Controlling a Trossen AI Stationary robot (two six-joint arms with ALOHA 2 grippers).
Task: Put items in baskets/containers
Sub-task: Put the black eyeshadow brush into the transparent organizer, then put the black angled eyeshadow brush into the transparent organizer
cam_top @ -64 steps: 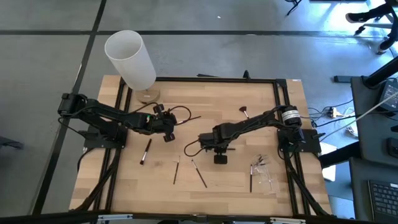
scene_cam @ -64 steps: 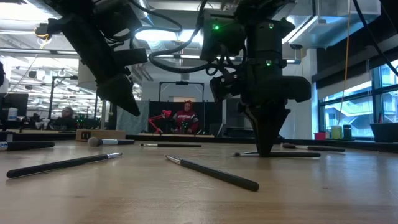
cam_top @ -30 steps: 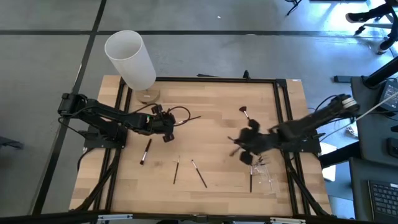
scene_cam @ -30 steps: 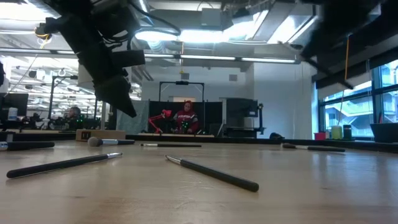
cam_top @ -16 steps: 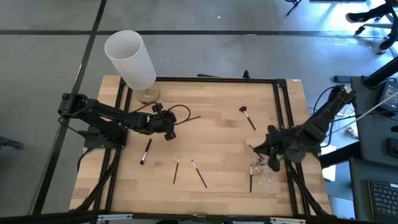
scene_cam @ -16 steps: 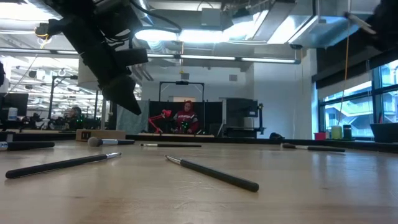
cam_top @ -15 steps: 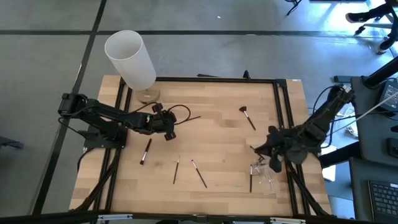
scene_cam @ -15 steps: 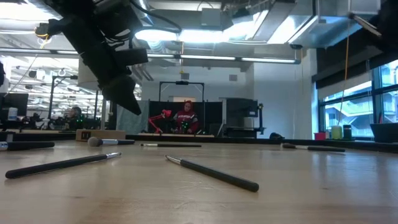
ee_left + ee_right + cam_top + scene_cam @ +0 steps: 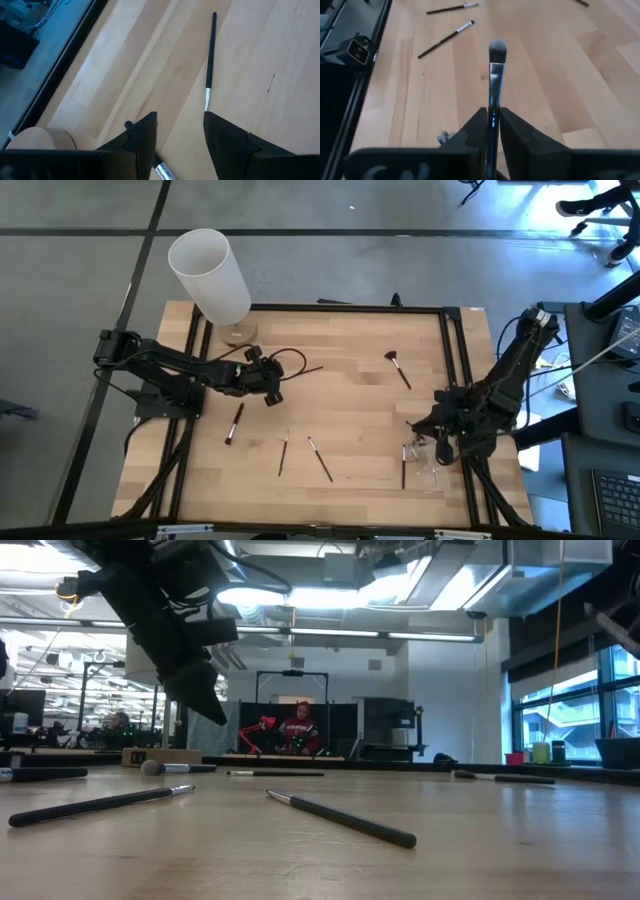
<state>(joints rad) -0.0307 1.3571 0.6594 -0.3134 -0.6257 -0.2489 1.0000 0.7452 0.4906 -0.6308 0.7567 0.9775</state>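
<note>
Right end effector (image 9: 492,120) pinches one pale-tipped brush (image 9: 495,75) above clear container (image 9: 428,458) at table (image 9: 350,360) right edge. Left end effector (image 9: 180,125) spread, empty. Six brushes loose on table.

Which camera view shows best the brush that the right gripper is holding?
The right wrist view: the held brush stands between the right gripper fingers, its rounded grey tip clear. In the high view the gripper sits near the table's right edge, but the brush is too small to make out. The low and left wrist views miss it.
</note>
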